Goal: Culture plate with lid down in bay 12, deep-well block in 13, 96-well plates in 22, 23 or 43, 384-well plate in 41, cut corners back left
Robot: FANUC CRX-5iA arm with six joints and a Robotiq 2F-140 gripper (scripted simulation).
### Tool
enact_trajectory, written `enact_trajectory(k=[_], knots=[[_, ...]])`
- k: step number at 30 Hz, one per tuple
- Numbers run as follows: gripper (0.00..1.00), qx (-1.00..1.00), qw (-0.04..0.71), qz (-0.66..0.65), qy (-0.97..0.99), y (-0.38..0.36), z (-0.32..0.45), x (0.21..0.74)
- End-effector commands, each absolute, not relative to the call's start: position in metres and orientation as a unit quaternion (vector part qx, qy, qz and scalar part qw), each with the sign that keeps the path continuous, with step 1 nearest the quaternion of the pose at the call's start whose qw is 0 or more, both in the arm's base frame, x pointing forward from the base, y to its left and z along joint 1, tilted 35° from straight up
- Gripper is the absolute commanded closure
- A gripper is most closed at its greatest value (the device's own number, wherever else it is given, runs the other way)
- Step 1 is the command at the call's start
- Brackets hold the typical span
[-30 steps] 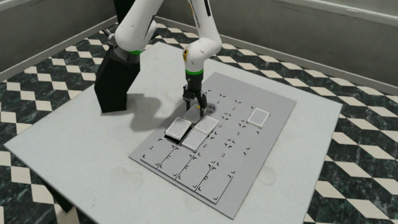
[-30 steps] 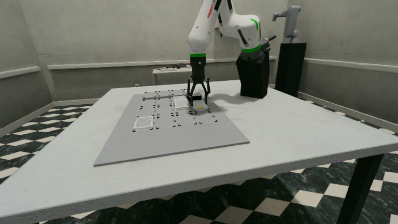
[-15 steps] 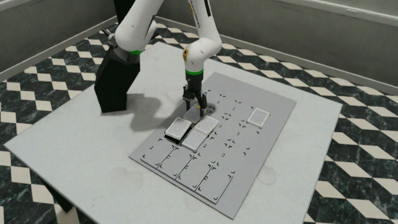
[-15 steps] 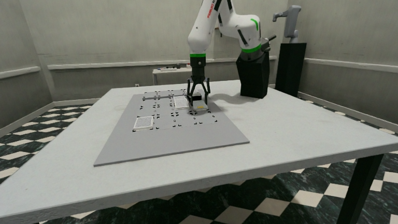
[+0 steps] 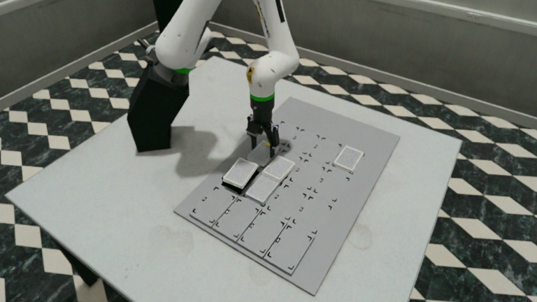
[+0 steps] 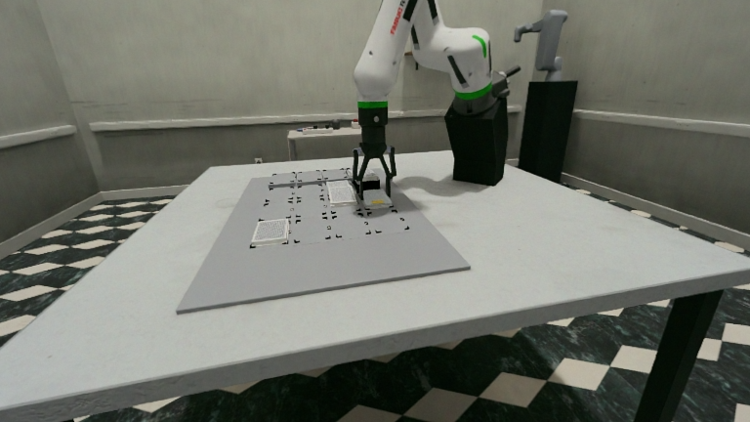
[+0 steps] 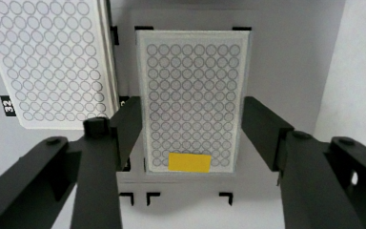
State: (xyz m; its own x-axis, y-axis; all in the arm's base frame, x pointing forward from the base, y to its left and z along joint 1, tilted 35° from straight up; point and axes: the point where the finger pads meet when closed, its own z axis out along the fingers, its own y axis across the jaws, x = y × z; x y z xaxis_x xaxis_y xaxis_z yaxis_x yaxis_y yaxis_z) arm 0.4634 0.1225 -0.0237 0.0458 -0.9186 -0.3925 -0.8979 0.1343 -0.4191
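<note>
My gripper [image 5: 263,146] [image 6: 373,193] [image 7: 192,112] is shut on the long sides of the culture plate's clear lid [image 5: 259,156] [image 6: 376,202] [image 7: 193,72]. The lid lies over the 96-well culture plate, which has a yellow label, in a front-row bay of the grey deck [image 5: 356,203] [image 6: 331,274]. A taller white deep-well block [image 5: 240,172] [image 7: 52,62] stands in the bay beside it. Two sealed 96-well plates [image 5: 279,167] [image 5: 261,187] lie in the second row. A finer-welled white plate [image 5: 348,158] [image 6: 270,231] lies alone at the far side of the deck.
A row of raised bays [image 5: 253,227] runs along one deck edge. The arm's black pedestal [image 5: 152,112] [image 6: 478,141] stands on the table behind the deck. A second black stand [image 6: 547,124] is off the table. Black corner pieces mark each bay.
</note>
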Motion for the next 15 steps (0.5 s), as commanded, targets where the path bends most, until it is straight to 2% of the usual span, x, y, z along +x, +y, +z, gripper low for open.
enact_trajectory(k=[1,4,5,15], knots=[[0.9,-0.658,0.301,-0.018,0.69,0.1224,-0.0235,0.4638],[0.9,-0.658,0.301,-0.018,0.69,0.1225,-0.0235,0.4639],[0.39,-0.658,0.301,-0.018,0.69,0.1225,-0.0236,0.4639],[0.39,-0.658,0.301,-0.018,0.69,0.1227,-0.0241,0.4642]])
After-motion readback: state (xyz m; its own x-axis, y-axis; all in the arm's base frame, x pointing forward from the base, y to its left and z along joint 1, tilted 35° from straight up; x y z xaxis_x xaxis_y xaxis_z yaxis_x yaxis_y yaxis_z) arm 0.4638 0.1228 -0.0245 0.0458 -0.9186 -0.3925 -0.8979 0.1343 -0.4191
